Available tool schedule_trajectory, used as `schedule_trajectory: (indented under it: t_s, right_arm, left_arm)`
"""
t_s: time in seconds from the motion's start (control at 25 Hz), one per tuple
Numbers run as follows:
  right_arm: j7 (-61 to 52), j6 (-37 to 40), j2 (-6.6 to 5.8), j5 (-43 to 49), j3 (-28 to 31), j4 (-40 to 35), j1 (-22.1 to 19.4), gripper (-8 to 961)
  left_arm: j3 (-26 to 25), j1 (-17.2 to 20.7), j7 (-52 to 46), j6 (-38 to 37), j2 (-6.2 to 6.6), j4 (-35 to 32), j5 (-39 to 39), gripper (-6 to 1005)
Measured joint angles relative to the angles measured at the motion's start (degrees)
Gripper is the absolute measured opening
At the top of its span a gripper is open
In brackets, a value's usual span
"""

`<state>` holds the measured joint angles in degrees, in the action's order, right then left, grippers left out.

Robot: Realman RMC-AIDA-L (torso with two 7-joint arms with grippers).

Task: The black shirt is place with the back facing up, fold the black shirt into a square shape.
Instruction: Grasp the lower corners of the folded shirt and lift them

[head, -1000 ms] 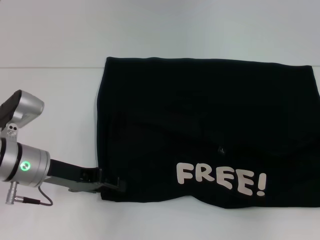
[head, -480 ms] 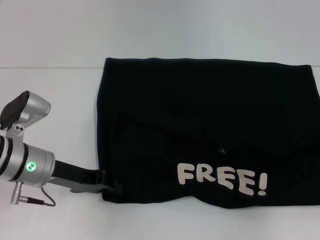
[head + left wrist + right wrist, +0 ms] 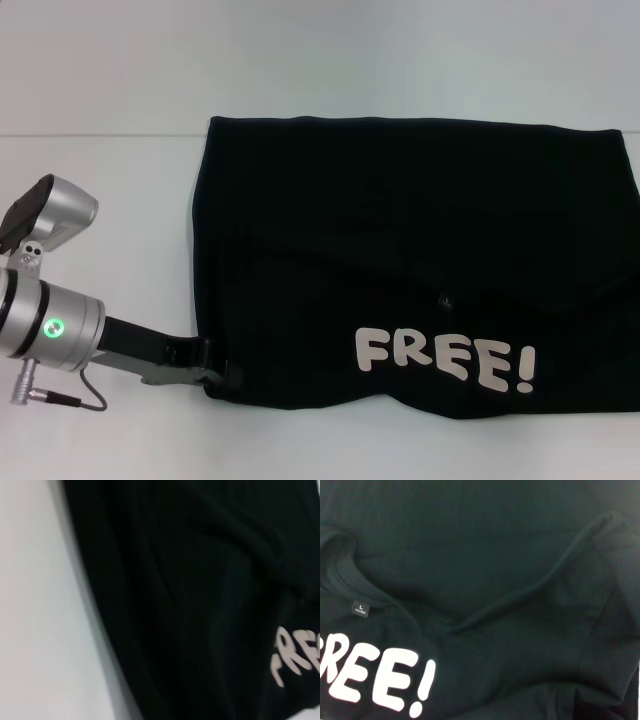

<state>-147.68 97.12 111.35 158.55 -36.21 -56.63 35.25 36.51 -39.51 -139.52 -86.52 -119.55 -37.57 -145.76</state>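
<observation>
White letters [image 3: 445, 362] on the black shirt [image 3: 420, 200] say "FREE!", and a small tag [image 3: 359, 608] says "L". Left pincer [image 3: 225, 374] touches its corner; I cannot tell its grip.

The left arm reaches in low from the left side of the head view, its silver wrist section showing a lit green ring. A black link runs from that wrist toward the middle, ending in the left gripper [image 3: 222, 372], which slants down and points to the robot's right. Its tips are too dark to read. The right arm does not appear in the head view.
</observation>
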Motion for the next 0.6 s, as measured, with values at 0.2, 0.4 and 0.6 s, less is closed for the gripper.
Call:
schedule_trajectory:
  t_s: [0.2, 0.4, 0.6]
  right_arm:
    - [1.4, 2.3, 0.16, 0.1, 0.0, 0.0, -0.3, 59]
    - [2.4, 4.5, 0.88, 0.3, -0.7, 0.0, -1.8, 59]
    - [3.3, 7.0, 1.36, 0.4, -0.9, 0.0, -3.1, 59]
  left_arm:
    - [0.0, -0.4, 1.5, -8.2, 1.46, -0.1, -0.5, 10]
    - [0.2, 0.2, 2.6, -14.5, 2.01, -0.5, -3.8, 5]
    - [0.5, 0.2, 3.3, -18.3, 2.04, -0.7, -7.0, 5]
